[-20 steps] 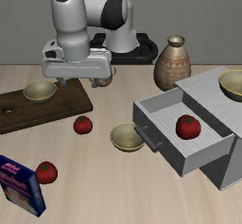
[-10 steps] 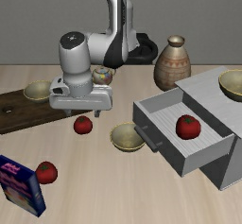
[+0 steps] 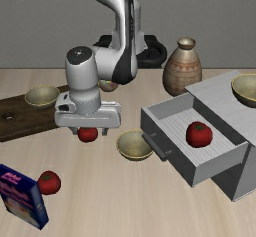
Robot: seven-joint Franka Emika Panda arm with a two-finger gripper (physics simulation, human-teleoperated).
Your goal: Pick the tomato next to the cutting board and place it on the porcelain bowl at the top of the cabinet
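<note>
A red tomato (image 3: 88,135) lies on the table just off the right end of the dark wooden cutting board (image 3: 22,121). My gripper (image 3: 88,129) hangs directly over it, open, low enough that the hand hides the tomato's top; the fingers come down on either side of it. The tan porcelain bowl (image 3: 246,89) sits on top of the grey cabinet (image 3: 222,103) at the exterior view's right.
The cabinet's drawer (image 3: 170,149) is pulled out with another tomato (image 3: 198,133) inside. One small bowl (image 3: 134,144) sits beside the drawer and another bowl (image 3: 41,96) is on the board. A brown vase (image 3: 184,66) stands at the back. A third tomato (image 3: 48,182) and a blue box (image 3: 22,193) lie front left.
The arm has swung from above the cutting board's back edge forward and down, ending low over the tomato beside the board. Nothing else has moved.
</note>
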